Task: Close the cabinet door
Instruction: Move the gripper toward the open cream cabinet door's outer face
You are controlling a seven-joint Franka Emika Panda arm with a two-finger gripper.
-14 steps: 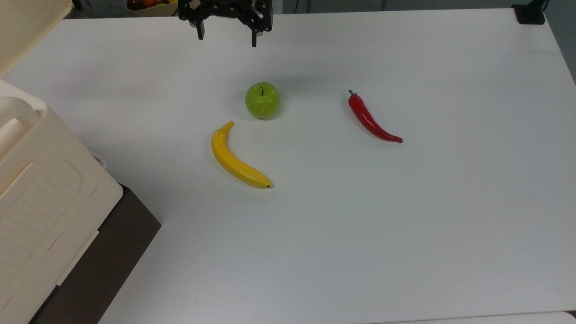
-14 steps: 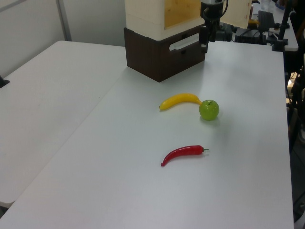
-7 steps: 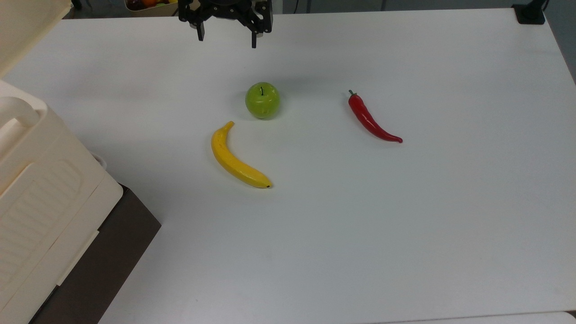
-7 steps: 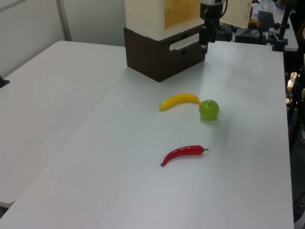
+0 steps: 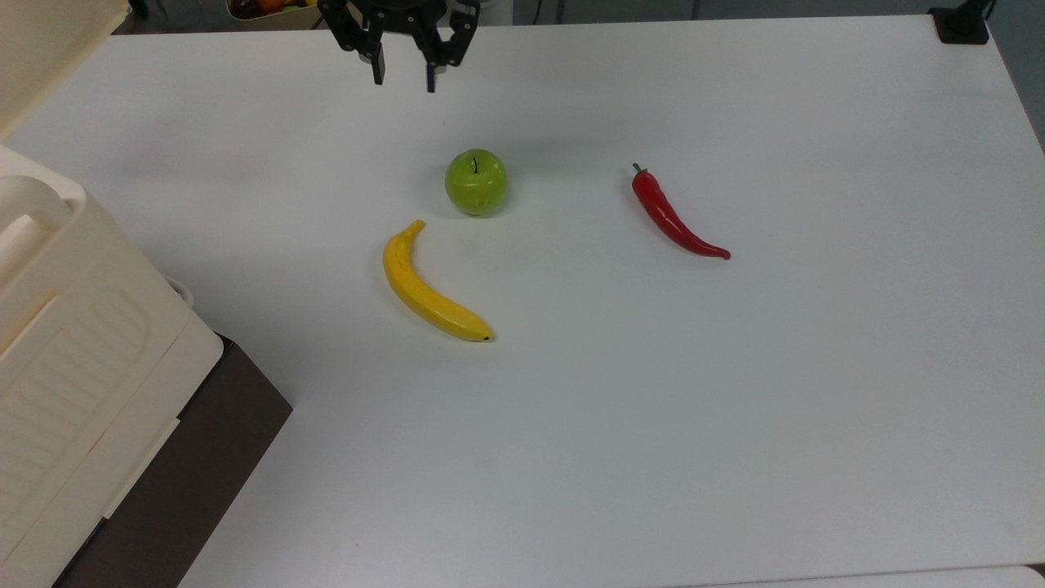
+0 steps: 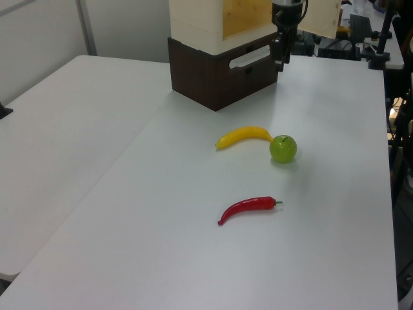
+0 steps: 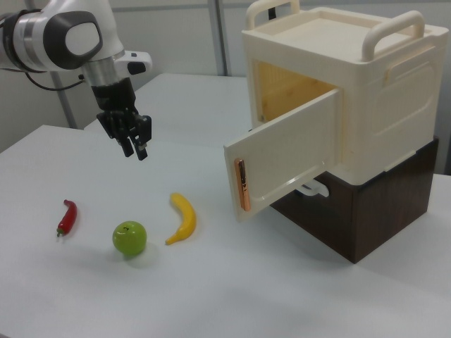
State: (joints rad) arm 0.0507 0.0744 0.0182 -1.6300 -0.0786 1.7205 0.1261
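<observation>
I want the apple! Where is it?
In the top view the green apple sits mid-table, just above the banana, left of the red chilli.

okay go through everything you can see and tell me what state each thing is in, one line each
cabinet door: swung open, not yet closed.
cabinet: interior exposed, standing on a dark brown base.
gripper: open, holding nothing, above the table.
green apple: upright, stem up.
banana: lying flat.
red chili pepper: lying flat.

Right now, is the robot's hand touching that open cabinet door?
Apart. In the right view the hand hangs above the white table, with bare table and wall showing between it and the cabinet door, which stands swung open.
</observation>
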